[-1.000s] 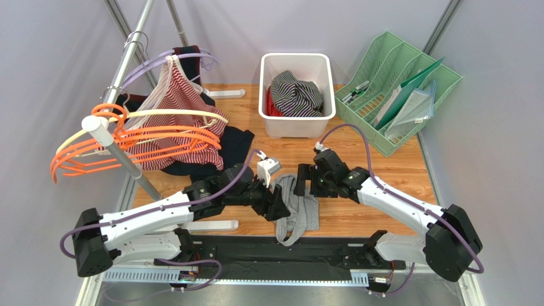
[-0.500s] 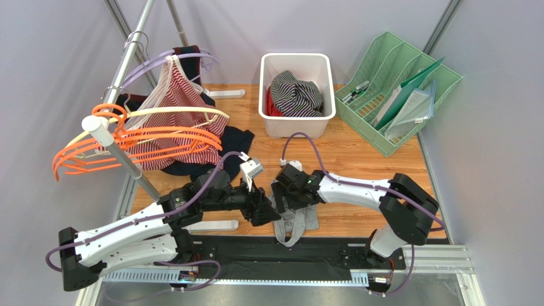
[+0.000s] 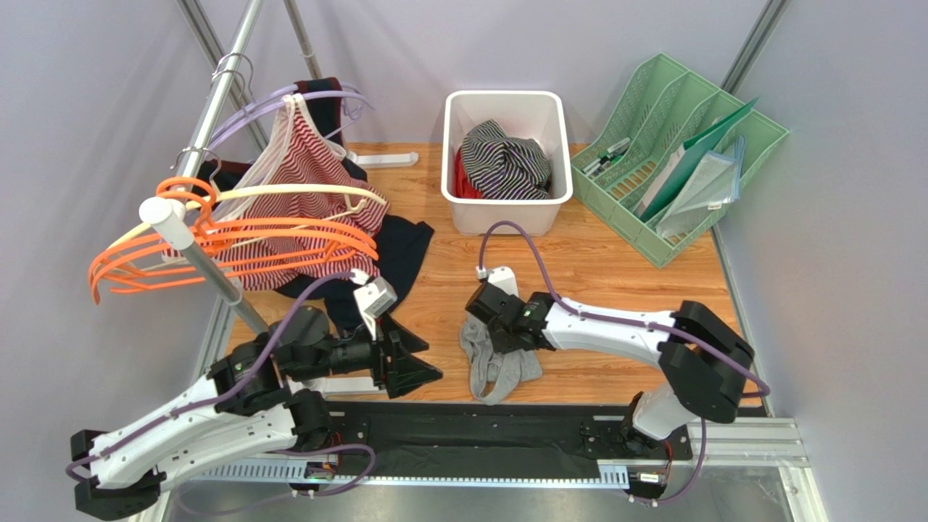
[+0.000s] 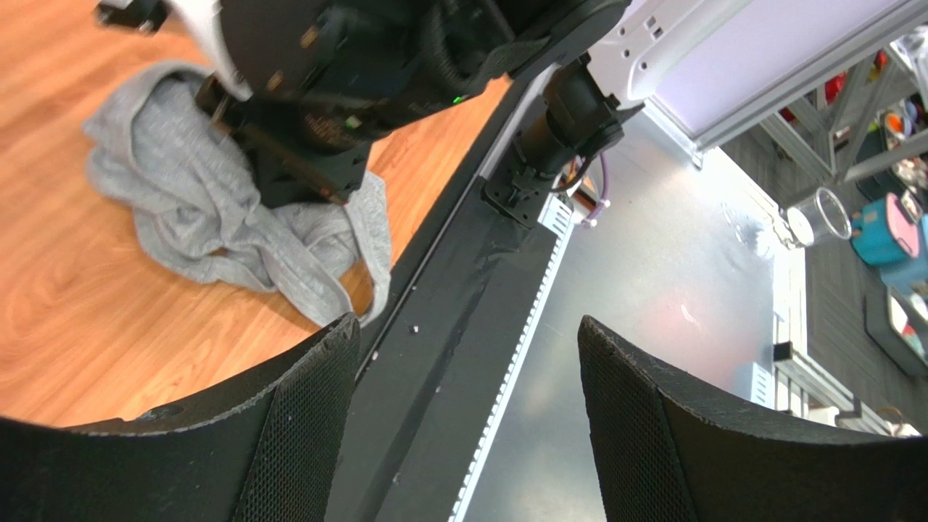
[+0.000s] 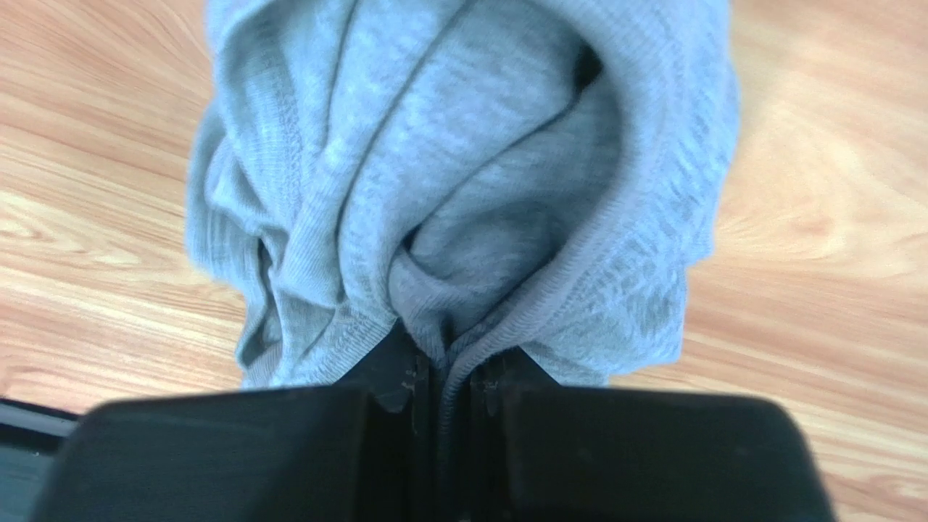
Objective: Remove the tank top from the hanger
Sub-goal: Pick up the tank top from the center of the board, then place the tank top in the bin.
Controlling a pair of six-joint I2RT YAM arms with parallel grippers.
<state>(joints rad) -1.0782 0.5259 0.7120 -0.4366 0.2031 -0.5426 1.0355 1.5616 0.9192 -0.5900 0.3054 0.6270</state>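
Tank top [image 3: 497, 370], grey, lies crumpled on the wooden table [image 3: 621, 272] near the front edge, clear of any hanger. Right gripper [image 3: 492, 335] is clamped on a fold of the fabric at the garment's far end. Left gripper [image 3: 423, 359] sits to the left of the garment, apart from it, jaws spread wide, holding nothing. A purple hanger carries a striped garment [image 3: 310, 179] at rear left.

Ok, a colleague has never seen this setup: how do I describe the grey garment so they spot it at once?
On the wooden table, look near the edge by the arm bases, before the white bin. A crumpled grey tank top lies there, pinched by the right gripper. It is the only plain grey cloth; the red-striped top and dark garment are by the rack.
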